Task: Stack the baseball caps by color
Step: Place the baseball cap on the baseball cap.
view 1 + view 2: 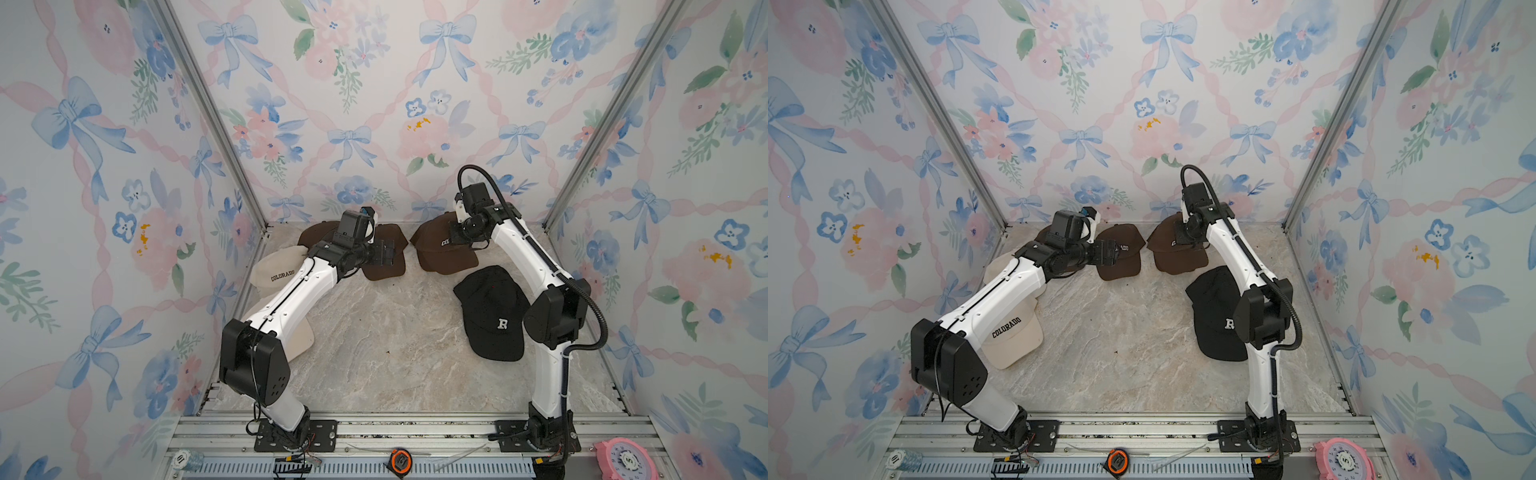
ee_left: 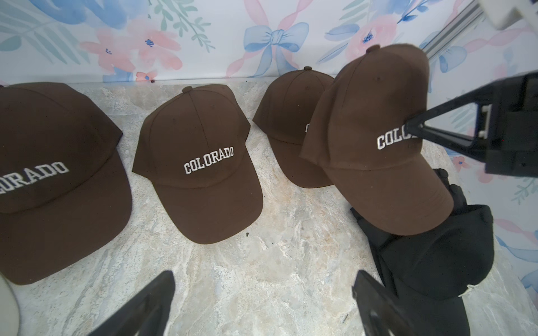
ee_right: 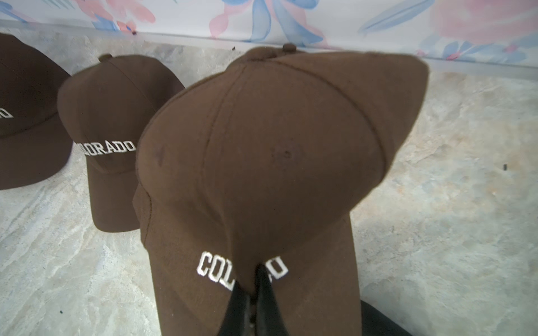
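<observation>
My right gripper (image 3: 253, 276) is shut on a dark brown baseball cap (image 3: 276, 139), pinching its front at the white "COLORADO" lettering. That cap (image 2: 372, 131) hangs tilted in front of another brown cap (image 2: 291, 116), with its brim over the black cap (image 2: 436, 256). Two more brown caps (image 2: 203, 163) (image 2: 58, 174) lie on the marble table along the back wall. My left gripper (image 2: 262, 279) is open over bare table in front of them, holding nothing. A black "R" cap (image 1: 494, 316) lies by the right arm. Cream caps (image 1: 276, 270) (image 1: 1013, 332) lie partly under the left arm.
Floral walls close in the table on three sides. An aluminium rail (image 1: 415, 428) runs along the front edge. On it sit a tape measure (image 1: 401, 461), a pink round clock (image 1: 625, 459) and a chip roll (image 1: 187, 459).
</observation>
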`<state>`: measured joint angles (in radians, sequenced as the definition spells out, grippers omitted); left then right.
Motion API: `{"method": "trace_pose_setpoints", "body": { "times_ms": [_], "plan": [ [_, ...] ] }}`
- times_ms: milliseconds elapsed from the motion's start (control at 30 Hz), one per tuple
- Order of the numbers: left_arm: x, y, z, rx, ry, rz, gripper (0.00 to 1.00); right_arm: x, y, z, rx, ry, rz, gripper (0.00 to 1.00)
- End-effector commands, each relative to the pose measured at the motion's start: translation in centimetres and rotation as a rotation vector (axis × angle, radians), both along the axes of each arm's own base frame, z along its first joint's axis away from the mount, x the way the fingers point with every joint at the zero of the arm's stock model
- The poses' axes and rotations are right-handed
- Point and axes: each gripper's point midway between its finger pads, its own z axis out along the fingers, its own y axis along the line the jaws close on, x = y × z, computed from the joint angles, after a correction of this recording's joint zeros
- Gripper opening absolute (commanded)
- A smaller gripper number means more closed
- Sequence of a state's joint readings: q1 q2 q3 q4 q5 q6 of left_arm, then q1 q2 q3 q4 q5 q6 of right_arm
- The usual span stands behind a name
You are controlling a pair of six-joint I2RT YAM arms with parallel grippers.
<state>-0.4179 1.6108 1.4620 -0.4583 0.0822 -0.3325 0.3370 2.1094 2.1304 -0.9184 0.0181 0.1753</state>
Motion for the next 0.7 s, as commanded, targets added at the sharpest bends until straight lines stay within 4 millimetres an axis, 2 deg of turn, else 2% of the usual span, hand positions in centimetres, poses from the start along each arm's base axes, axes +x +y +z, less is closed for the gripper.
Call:
{"method": "trace_pose_setpoints", "body": {
  "times_ms": [0,133,500,667],
  "plan": [
    [-0.2,0.6,0.8,0.002,-0.034,0.008,0.98,0.0,0.1,0.9,0.024,-0.033,-0.012,0.00],
    [-0.5,0.7,0.8,-0.005,-0.033,0.014,0.98,0.3,0.2,-0.5,0.009,-0.021,-0.024,0.00],
    [-0.6,1.1,1.0,-0.009,-0.035,0.036,0.98,2.9,1.2,-2.9,0.002,-0.059,-0.087,0.00],
    [-0.6,1.1,0.9,-0.006,-0.033,0.041,0.98,3.7,1.2,-5.4,-0.012,-0.020,-0.109,0.13]
  ]
}}
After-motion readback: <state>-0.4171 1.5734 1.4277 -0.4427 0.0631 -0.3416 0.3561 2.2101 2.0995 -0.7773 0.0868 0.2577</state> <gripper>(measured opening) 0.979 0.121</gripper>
